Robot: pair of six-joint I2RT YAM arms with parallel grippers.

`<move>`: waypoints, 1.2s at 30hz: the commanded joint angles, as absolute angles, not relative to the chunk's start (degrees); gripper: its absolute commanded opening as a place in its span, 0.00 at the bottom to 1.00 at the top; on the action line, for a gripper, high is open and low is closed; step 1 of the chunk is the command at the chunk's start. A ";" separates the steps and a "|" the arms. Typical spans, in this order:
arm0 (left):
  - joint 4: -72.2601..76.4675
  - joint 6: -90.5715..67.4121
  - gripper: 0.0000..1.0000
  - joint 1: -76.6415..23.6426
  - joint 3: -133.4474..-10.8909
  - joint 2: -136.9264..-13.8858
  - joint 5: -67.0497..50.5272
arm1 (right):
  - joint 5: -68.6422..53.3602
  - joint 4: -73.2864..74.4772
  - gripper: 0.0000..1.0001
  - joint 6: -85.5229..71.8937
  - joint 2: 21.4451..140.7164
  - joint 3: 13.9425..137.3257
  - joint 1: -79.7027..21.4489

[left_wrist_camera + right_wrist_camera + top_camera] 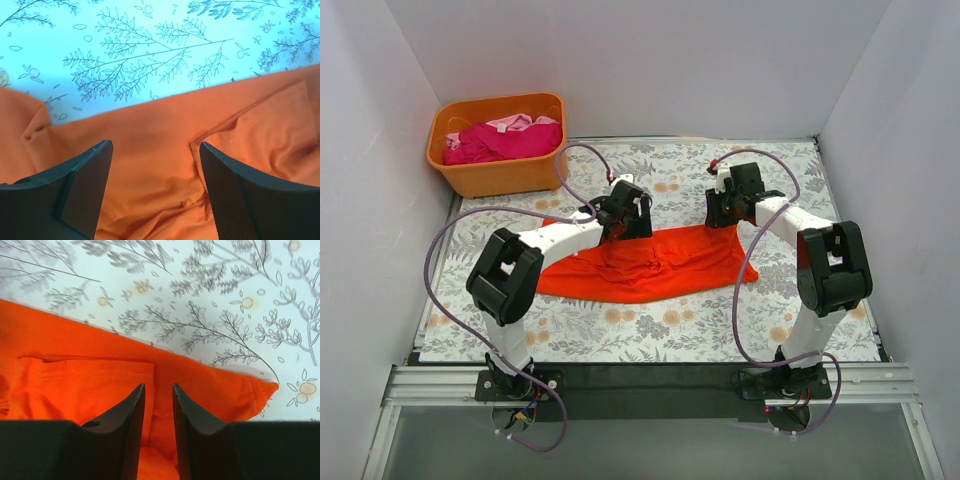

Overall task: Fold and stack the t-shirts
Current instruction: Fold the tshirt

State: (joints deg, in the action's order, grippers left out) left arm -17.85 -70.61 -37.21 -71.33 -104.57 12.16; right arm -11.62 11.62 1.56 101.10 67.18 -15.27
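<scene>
The orange-red t-shirt (660,262) lies crumpled and partly folded across the middle of the floral table. My left gripper (628,212) is over the middle of its back edge, open wide, with the jaws straddling wrinkled fabric (150,135) and not gripping it. My right gripper (725,208) is at the shirt's far right edge. Its jaws stand close together with nothing between them, above the shirt (75,385) near the hem corner (260,390). A magenta pink t-shirt (505,142) and a pale pink one (512,123) lie in the tub.
The rigid orange plastic tub (495,175) stands at the back left corner, on the table's patterned cloth (650,330). White walls close in the left, back and right. Cables loop from both arms over the table.
</scene>
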 commanded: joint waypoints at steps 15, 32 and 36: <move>-13.10 -69.26 0.65 -37.53 -79.89 -111.80 0.80 | -0.26 11.51 0.31 -2.90 104.24 63.55 -2.20; -8.35 -64.60 0.41 -41.57 -91.14 -123.84 -5.27 | -19.24 4.75 0.32 -1.32 96.33 60.29 -2.20; -8.88 -64.78 0.38 -41.84 -92.19 -125.24 -5.10 | -20.39 4.48 0.33 -0.97 97.29 60.12 -2.64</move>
